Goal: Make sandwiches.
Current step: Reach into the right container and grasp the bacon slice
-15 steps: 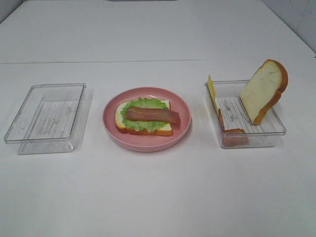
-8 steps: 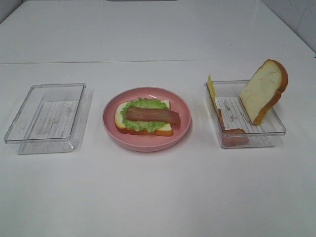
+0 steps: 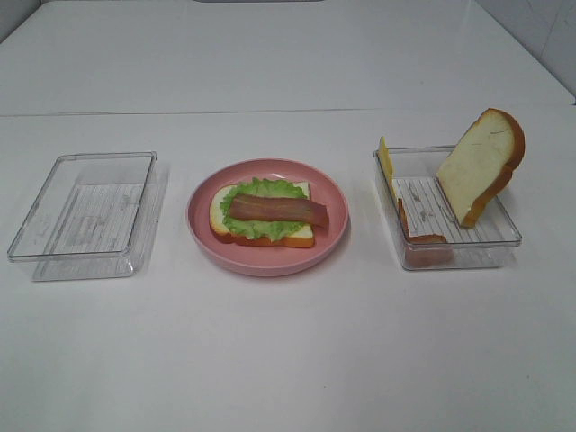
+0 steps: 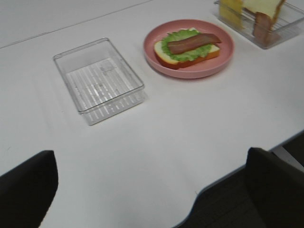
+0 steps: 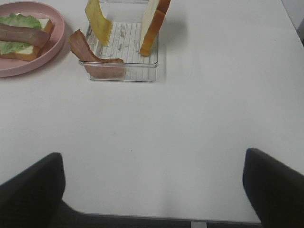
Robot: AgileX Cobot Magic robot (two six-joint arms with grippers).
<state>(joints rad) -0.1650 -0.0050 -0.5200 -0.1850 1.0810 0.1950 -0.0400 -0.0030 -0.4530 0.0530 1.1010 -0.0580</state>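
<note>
Left claw [image 4: 149, 153] spread, open-faced sandwich [image 4: 187, 47] on pink plate [image 4: 190, 74] well ahead, right claw [image 5: 152, 153] spread, tray [image 5: 142, 76] with bread [image 5: 152, 23], cheese [image 5: 97, 19], bacon [image 5: 83, 47] ahead

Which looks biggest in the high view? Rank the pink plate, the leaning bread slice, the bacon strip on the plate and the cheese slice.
1. pink plate
2. leaning bread slice
3. bacon strip on the plate
4. cheese slice, seen nearly edge-on, so its true size is unsure
</note>
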